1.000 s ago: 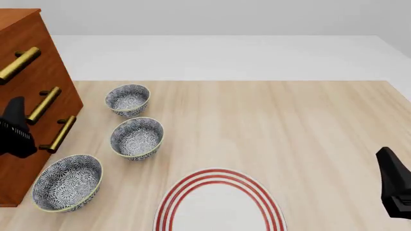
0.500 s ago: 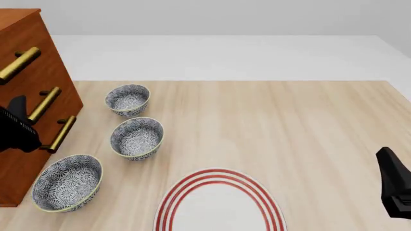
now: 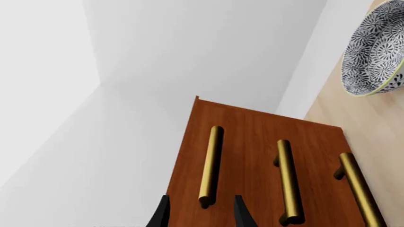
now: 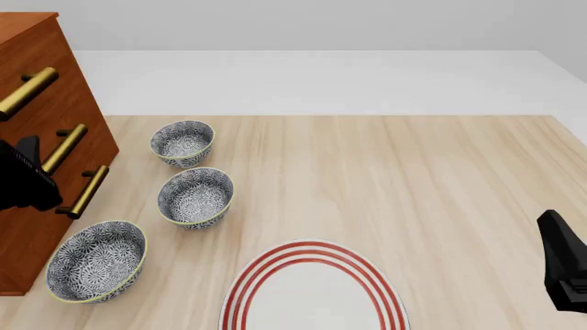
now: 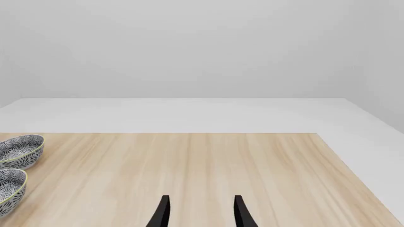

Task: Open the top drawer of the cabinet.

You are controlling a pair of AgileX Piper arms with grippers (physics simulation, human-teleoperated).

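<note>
The cabinet [image 4: 87, 130] stands at the table's left edge, its three brass handles facing right. The top drawer [image 4: 64, 72] is shut, with its handle [image 4: 27, 93] uppermost. My left gripper [image 4: 27, 175] hangs in front of the cabinet, level with the lower handles in the front view. In the left wrist view the cabinet [image 3: 252, 130] fills the middle, and my open left gripper [image 3: 200, 213] has its fingertips [image 3: 162, 215] either side of the near end of the top drawer's handle [image 3: 210, 161], apart from it. My right gripper [image 4: 564, 271] is open and empty at the front right, and also shows in the right wrist view [image 5: 200, 210].
Three patterned bowls stand in a row beside the cabinet: far [image 4: 181, 141], middle [image 4: 194, 196] and near [image 4: 96, 260]. A red-ringed white plate [image 4: 312, 292] lies at the table's front middle. The middle handle [image 4: 62, 148] and lower handle [image 4: 89, 191] stick out.
My left gripper has risen a little in front of the cabinet. The right arm has not moved.
</note>
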